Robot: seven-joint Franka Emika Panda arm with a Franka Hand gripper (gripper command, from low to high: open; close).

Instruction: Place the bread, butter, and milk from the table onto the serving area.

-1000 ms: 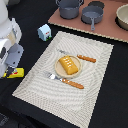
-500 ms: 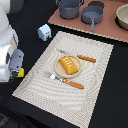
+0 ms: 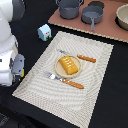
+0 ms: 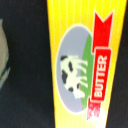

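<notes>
The butter [image 4: 80,65], a yellow packet with a red and green label, fills the wrist view from very close. In the exterior view it is mostly hidden behind my arm. My gripper [image 3: 16,75] hangs low over the black table [image 3: 30,15], off the left edge of the serving area [image 3: 95,55]. Its fingers show in the exterior view. The bread [image 3: 69,65] lies on the round tan plate [image 3: 58,67] in the middle of the mat. The milk [image 3: 45,32] stands upright on the table, just off the mat's far left corner.
A fork [image 3: 65,80] and a knife [image 3: 80,57] lie on either side of the plate. Two dark pots [image 3: 70,7] [image 3: 92,14] and a pale bowl [image 3: 122,15] stand on the brownish-pink counter [image 3: 107,30] behind the mat.
My arm has lowered at the exterior view's left. The yellow butter that showed beside the hand is now mostly hidden behind it. Bread and milk have not moved.
</notes>
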